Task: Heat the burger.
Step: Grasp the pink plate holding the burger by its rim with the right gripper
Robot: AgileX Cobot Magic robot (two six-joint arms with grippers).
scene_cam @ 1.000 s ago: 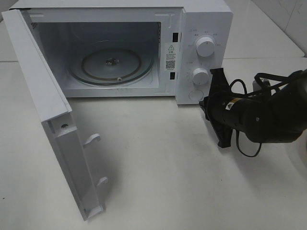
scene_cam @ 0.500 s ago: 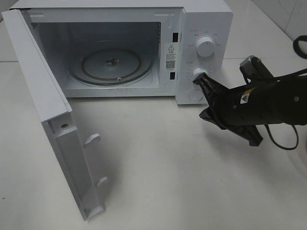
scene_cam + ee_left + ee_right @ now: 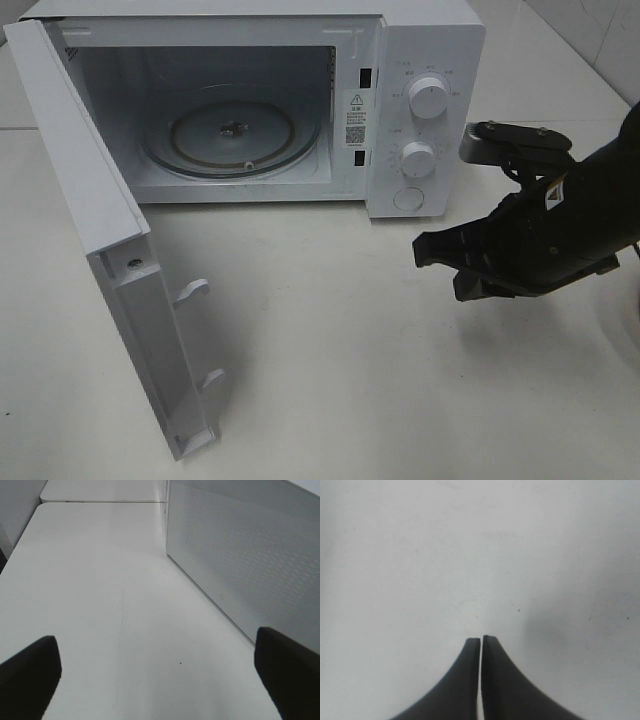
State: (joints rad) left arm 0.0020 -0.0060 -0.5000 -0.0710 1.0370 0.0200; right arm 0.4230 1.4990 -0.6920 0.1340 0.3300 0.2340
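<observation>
The burger is out of sight in all three views, so I cannot tell where it is.

From the high camera, my right gripper (image 3: 425, 250) hovers at centre right of the frame, a black claw pointing left over the white table (image 3: 320, 360), just below and right of the microwave's control panel. Its wrist camera shows the two fingers (image 3: 465, 680) pressed together with only a hairline slit between them, holding nothing.

My left gripper (image 3: 155, 650) appears only in its wrist camera. Its fingertips (image 3: 30, 675) sit in the lower corners, spread wide with bare table between them, and a white dotted panel (image 3: 240, 555) fills the upper right.

The white microwave (image 3: 420, 40) spans the top of the high view. Its door (image 3: 90, 190) is swung open at left, showing the glass turntable (image 3: 232, 135). Two dials (image 3: 429, 96) and a round button (image 3: 407, 199) line its right side.
</observation>
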